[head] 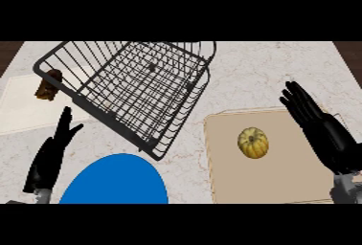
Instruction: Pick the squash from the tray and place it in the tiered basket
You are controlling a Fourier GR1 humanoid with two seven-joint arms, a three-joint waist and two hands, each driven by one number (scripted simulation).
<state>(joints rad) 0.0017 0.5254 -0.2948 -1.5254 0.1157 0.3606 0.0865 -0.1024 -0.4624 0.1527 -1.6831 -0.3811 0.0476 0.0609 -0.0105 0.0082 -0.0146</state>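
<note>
Right hand (324, 131) hanging beside the squash (253, 142), nothing picked yet.

The squash is sitting mid-tray (226, 186), untouched; right fingers are lying straight and apart, left hand (51, 155) resting open. It should be coming over the squash, curling round its sides, then lifting toward the basket (134, 86).

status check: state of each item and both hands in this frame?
squash: lying on the tray, not held
tray: flat on counter, holds only the squash
tiered basket: wire, no squash in it
blue plate: bare
left hand: open, holds nothing
right hand: open, beside tray
</note>
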